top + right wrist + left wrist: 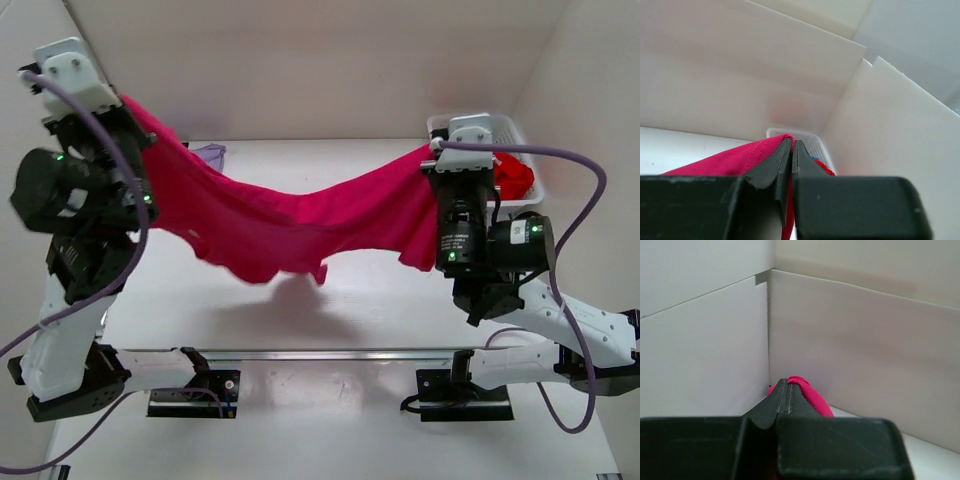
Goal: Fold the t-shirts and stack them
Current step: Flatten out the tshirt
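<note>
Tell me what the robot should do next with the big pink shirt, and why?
Probably lower both arms together and lay the pink shirt flat on the table. The left gripper and right gripper each pinch one end, and it hangs in the air between them, sagging in the middle; it likely needs to lie spread out before folding.

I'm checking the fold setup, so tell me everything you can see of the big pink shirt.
The magenta-pink t-shirt is soft, plain cloth, held aloft and stretched wide, sagging in the middle with its lower edge hanging rippled. The left gripper and the right gripper are each shut on one end.
</note>
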Robot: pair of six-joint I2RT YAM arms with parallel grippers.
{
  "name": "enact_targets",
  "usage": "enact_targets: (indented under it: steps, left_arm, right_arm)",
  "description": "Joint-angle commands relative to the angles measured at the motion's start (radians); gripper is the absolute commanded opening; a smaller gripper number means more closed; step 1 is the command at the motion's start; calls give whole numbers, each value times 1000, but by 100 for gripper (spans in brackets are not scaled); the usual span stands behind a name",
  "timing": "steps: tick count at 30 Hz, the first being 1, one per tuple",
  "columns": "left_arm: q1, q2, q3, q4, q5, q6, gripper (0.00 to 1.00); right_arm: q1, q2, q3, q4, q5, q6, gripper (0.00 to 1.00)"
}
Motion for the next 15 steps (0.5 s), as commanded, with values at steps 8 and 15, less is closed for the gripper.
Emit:
enact_targets:
  steps: [8, 15]
  left_arm:
    - [-170, -92, -157, 572, -266, 568, 0]
    - [-166, -129, -226, 626, -272, 608, 0]
  right_arm:
    - [-59, 144, 195, 267, 92, -263, 0]
    - [-100, 211, 300, 136, 78, -221, 0]
